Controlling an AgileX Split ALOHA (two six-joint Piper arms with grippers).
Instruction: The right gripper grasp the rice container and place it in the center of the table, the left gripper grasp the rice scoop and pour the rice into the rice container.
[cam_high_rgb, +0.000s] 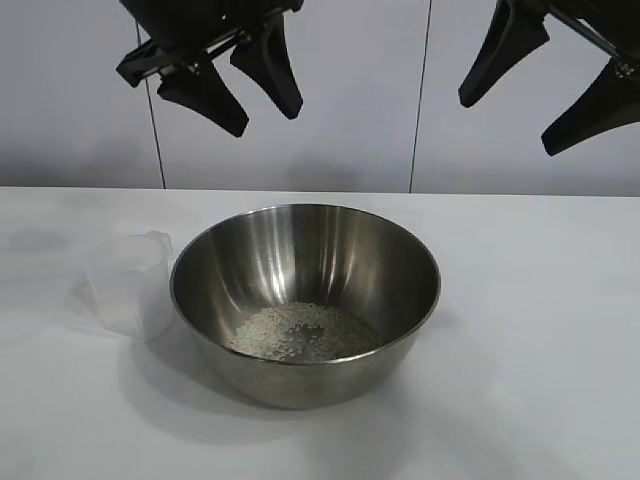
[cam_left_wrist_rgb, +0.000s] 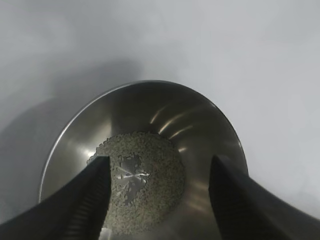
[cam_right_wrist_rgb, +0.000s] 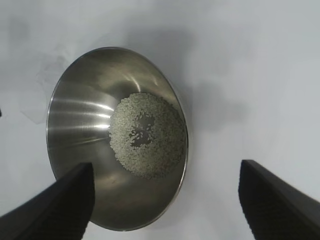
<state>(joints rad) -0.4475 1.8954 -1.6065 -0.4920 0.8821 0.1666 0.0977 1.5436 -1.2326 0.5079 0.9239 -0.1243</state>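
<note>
- Hanging up in the air over the far side of the table, the left gripper (cam_high_rgb: 236, 90) has its two black fingers spread apart with nothing between them. It sits above and a bit left of the bowl's middle.
- From its wrist camera, the left gripper (cam_left_wrist_rgb: 159, 195) looks straight down into the bowl, one finger (cam_left_wrist_rgb: 82, 202) on each side of the rice pile, clear of the metal as far as I can see.
- Over on the right, the right gripper (cam_high_rgb: 545, 85) is also up high, fingers wide apart and empty, above and to the right of the bowl.
- Its wrist camera shows the right gripper (cam_right_wrist_rgb: 165, 200) with the bowl sitting off toward one finger and bare tabletop under the rest of the gap.
- Right below them, the rice container (cam_high_rgb: 305, 300) is a shiny steel bowl standing upright roughly mid-table, also plain in the left wrist view (cam_left_wrist_rgb: 145, 160) and the right wrist view (cam_right_wrist_rgb: 117, 137).
- The rice (cam_high_rgb: 300, 333) lies in a loose flat patch on the bowl's bottom, with a little bare metal showing in the middle of it (cam_left_wrist_rgb: 142, 185) (cam_right_wrist_rgb: 146, 135).
- Just left of the bowl, the rice scoop (cam_high_rgb: 125, 283) is the frosted clear plastic cup, sitting on the table right beside the bowl's wall; can't tell if they actually touch.
- Everything's on a plain white table (cam_high_rgb: 540, 350), and a pale panelled wall (cam_high_rgb: 80, 100) runs behind it.
</note>
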